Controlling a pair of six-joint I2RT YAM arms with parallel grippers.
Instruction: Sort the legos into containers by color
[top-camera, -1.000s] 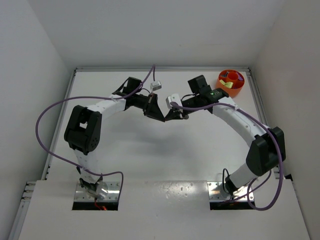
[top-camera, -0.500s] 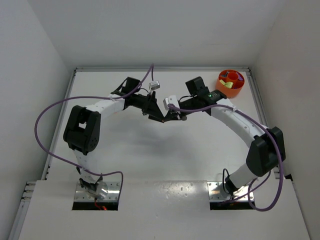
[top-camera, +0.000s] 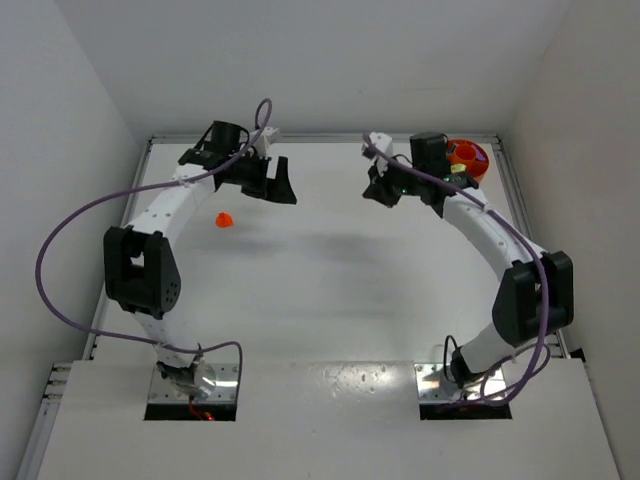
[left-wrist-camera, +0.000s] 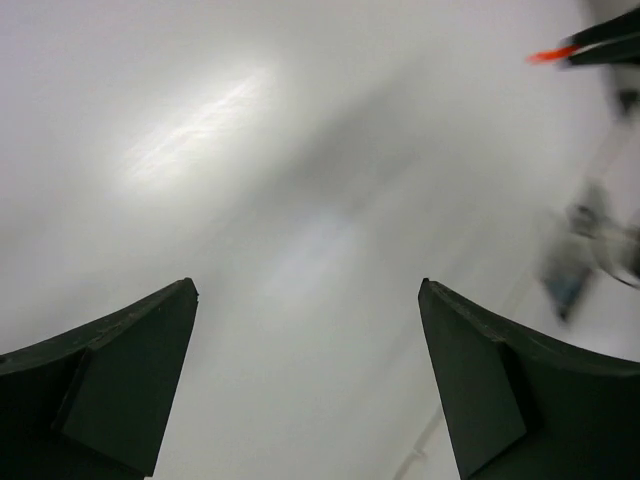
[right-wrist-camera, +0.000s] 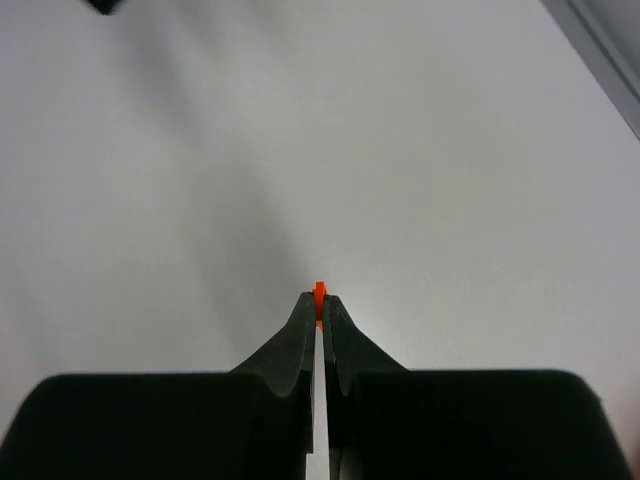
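Observation:
My right gripper (right-wrist-camera: 320, 300) is shut on a tiny orange-red lego (right-wrist-camera: 320, 291) that pokes out between its tips. In the top view that gripper (top-camera: 376, 196) hangs over the table's back right, just left of the orange bowl (top-camera: 478, 168), and my right arm partly hides the bowl. A second orange-red lego (top-camera: 225, 219) lies on the table at the left. My left gripper (top-camera: 280, 190) hovers above the back left, to the right of that lego. Its fingers (left-wrist-camera: 120, 370) stand wide open with only bare table between them.
The raised rim of the table (top-camera: 320, 137) runs along the back, and white walls close in on three sides. A purple cable (top-camera: 70, 230) loops out from the left arm. Both arm bases (top-camera: 195, 385) sit at the near edge.
The two grippers were tip to tip over the table's middle. The left one opened and swung to the back left. The right one drew away toward the bowl, still shut.

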